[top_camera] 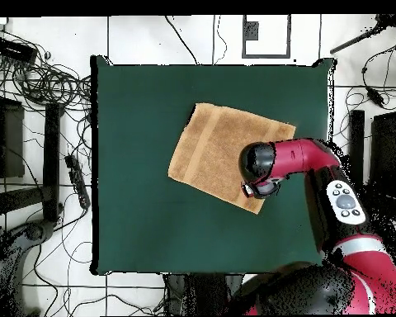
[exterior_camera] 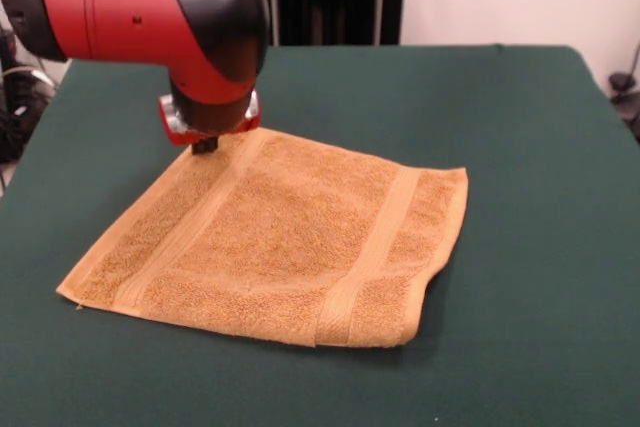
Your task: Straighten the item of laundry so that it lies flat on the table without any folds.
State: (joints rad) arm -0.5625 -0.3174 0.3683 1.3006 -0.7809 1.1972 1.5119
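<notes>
Jaws first: I can't tell how they stand, since the wrist housing hides all but a dark stub of the gripper (exterior_camera: 206, 144) pressed down at the towel's far corner.

Working down from the biggest thing, the table (exterior_camera: 520, 127) is a wide green felt top, and the towel (exterior_camera: 290, 237) takes up only a small part of it. From overhead the towel (top_camera: 222, 153) lies a little toward one o'clock from the table's centre, turned like a skewed diamond.

From the front it looks almost spread out: both paler bands run straight and most of the terry lies flat. The edge at about four o'clock seems to curl under or lift slightly (a shadow sits beneath it), so I judge the job nearly done but not finished.

I expect the towel to be light, soft and limp, with nothing fragile about it. Terry should grip the felt, so dragging may bunch it. I would pinch a corner or hem, probably that four o'clock one, and pull outward.

The arm (top_camera: 317, 161) reaches in from the base, forearm level, wrist pointing down at a tilt over the corner.
</notes>
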